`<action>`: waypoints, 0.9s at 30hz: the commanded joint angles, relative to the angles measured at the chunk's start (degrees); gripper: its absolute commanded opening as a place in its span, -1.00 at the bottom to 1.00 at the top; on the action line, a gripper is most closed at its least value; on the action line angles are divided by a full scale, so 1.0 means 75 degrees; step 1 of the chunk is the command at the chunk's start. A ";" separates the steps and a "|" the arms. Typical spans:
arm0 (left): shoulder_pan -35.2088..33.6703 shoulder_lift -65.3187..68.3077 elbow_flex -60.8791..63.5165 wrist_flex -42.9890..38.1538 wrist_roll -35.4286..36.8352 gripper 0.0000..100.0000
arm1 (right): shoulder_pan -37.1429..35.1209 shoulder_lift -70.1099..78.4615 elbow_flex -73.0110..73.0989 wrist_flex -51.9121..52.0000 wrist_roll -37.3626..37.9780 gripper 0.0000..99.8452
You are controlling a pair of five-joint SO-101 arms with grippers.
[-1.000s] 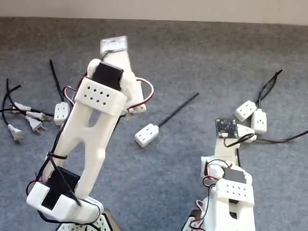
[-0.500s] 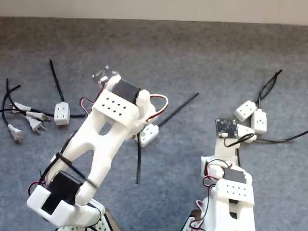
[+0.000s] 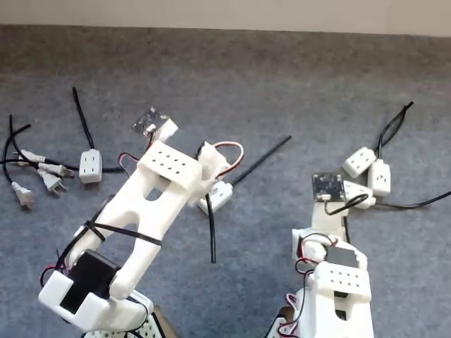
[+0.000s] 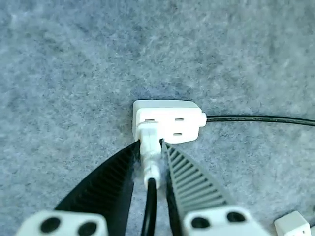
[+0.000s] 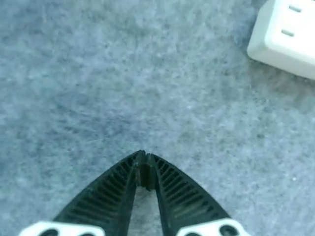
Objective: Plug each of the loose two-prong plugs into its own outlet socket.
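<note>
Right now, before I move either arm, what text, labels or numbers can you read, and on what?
None can be read.
The outlet socket and the plug held in the left end effector bear no visible print.
The circuit board on the right arm's wrist is too small to read.

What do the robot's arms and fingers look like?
The left arm and right arm are chunky white plastic with black motor blocks and red, white and black wires. Their ribbed, pointed fingers are black; one left finger looks grey.
</note>
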 commanded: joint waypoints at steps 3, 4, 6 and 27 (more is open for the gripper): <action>-0.0041 -0.0287 0.0076 -0.0129 0.0059 -0.99 | -0.0100 -0.0088 -0.0018 -0.0170 0.0070 -0.98; -0.0041 -0.0287 0.0135 -0.0234 0.0059 -0.99 | -0.0100 -0.0088 -0.0018 -0.0170 0.0070 -0.98; -0.0041 -0.0287 0.0358 -0.0527 0.0059 -0.99 | -0.0100 -0.0088 -0.0018 -0.0170 0.0070 -0.98; 0.0568 -0.0275 0.0744 -0.0949 0.0035 -0.99 | -0.0100 -0.0088 0.0147 -0.0182 0.0070 -0.98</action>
